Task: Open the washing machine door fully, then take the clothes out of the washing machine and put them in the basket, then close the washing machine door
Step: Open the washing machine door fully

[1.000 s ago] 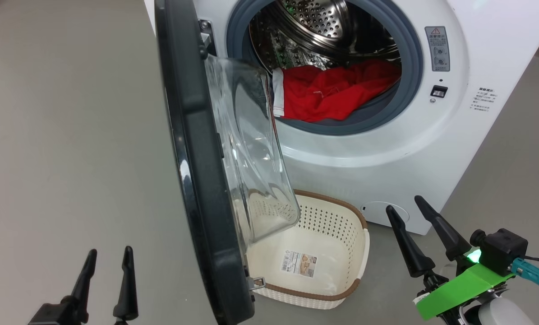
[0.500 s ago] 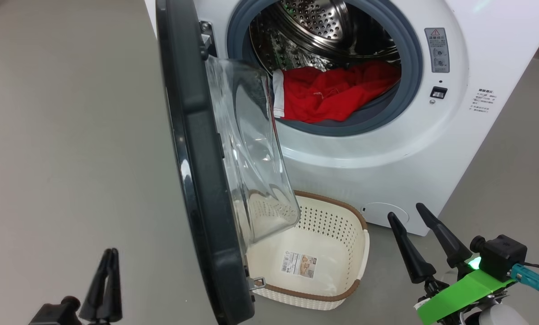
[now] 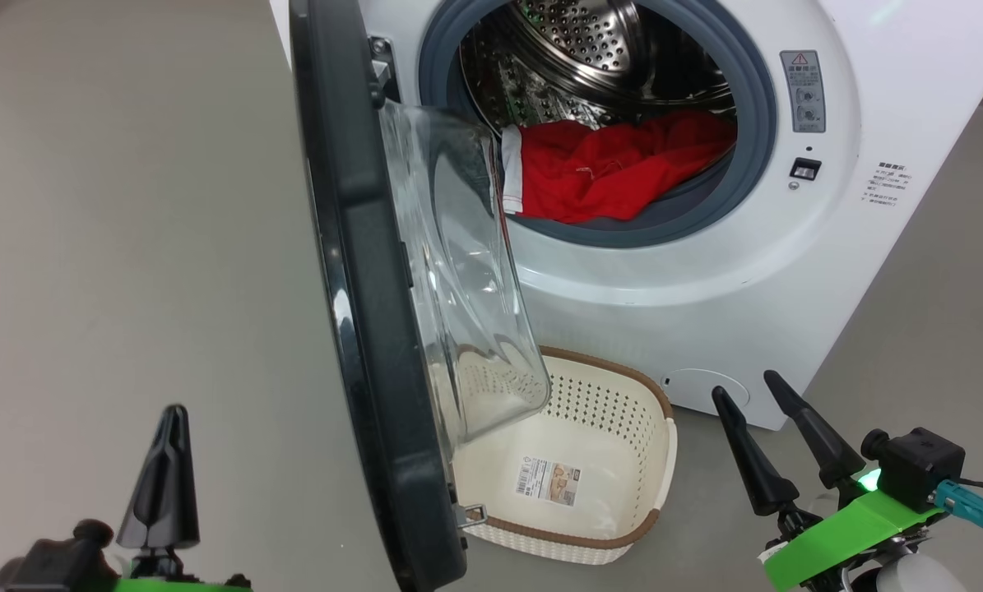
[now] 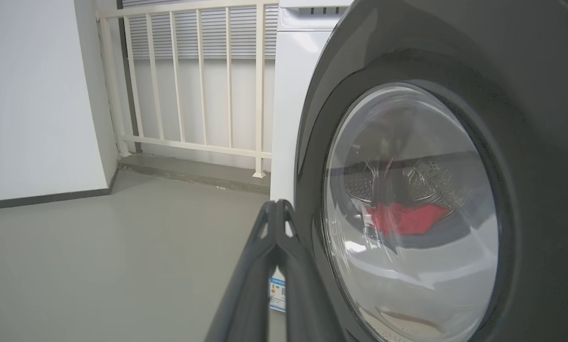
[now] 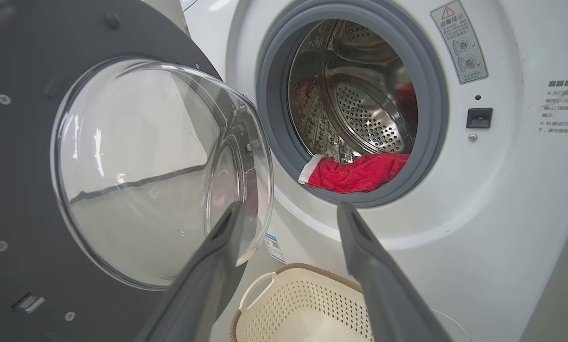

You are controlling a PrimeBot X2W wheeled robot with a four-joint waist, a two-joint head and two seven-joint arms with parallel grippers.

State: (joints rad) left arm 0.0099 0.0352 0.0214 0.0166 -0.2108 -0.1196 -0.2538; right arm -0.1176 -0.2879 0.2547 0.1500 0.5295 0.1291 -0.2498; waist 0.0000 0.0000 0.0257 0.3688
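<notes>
Washing machine door, round, glossy black rim, glass bowl, stands partly open, edge-on, just right of nearer left pincer, clamped together, empty; right pincer spread wide, on door's inner side.

Washing machine door: glossy black plastic rim w/ clear glass bowl. Drum: shiny perforated steel. Clothes: red cloth. Basket: cream perforated plastic. Floor: smooth matt grey.
</notes>
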